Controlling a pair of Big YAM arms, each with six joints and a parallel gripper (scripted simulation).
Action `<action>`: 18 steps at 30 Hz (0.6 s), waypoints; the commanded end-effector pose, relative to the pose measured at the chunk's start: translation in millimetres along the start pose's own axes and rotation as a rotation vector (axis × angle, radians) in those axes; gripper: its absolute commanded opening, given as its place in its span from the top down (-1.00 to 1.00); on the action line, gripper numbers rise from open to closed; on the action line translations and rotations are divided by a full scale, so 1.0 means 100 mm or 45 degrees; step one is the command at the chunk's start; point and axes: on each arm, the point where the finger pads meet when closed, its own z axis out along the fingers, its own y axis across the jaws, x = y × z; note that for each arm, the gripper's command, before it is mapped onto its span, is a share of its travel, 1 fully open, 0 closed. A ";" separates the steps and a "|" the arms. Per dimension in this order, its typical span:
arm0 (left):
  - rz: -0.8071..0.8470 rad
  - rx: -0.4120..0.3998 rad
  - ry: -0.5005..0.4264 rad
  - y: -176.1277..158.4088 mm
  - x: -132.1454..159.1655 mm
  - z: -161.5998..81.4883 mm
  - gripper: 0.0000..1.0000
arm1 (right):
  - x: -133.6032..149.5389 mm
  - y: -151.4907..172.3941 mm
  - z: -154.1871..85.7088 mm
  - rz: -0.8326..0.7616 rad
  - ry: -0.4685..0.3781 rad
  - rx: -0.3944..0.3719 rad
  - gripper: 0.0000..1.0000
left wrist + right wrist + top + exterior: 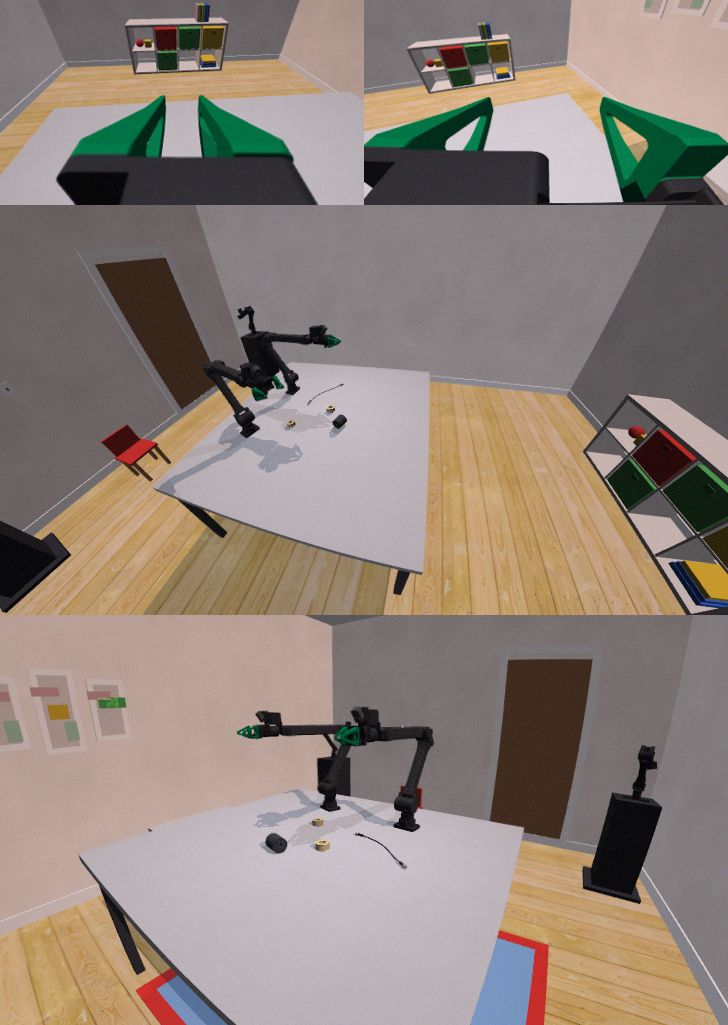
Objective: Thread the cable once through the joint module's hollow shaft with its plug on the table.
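Note:
The joint module (339, 421) is a short black cylinder lying on its side on the grey table; it also shows in the exterior view (276, 842). The thin black cable (324, 393) lies loose in a slight curve on the table (381, 849), apart from the module, with a pale tip at one end (403, 865). My left gripper (348, 736) hangs high above the table (181, 124); its green fingers stand a narrow gap apart with nothing between them. My right gripper (249, 732) is stretched out high toward the beige wall (544, 137), wide open and empty.
Two small tan rings (321, 844) (317, 821) lie on the table between the module and the arm bases. A black camera stand (624, 839) is on the floor by the door. A shelf with coloured bins (667, 490) stands across the room.

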 end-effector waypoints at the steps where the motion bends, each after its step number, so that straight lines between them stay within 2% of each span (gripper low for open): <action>1: 0.075 0.029 0.115 -0.10 0.39 0.08 0.47 | -0.49 0.04 0.02 0.008 -0.111 -0.009 -1.00; 9: 0.364 0.141 0.366 -0.34 1.12 0.00 0.47 | -0.49 0.04 0.02 0.008 -0.111 -0.009 -1.00; 12: 0.394 0.154 0.361 -0.38 1.04 0.01 0.47 | -0.49 0.04 0.02 0.008 -0.111 -0.009 -1.00; 13: 0.420 0.175 0.427 -0.39 1.31 -0.04 0.47 | -0.49 0.04 0.02 0.008 -0.111 -0.009 -1.00; 18: 0.574 0.292 0.597 -0.56 1.85 -0.20 0.47 | -0.49 0.04 0.02 0.008 -0.111 -0.009 -1.00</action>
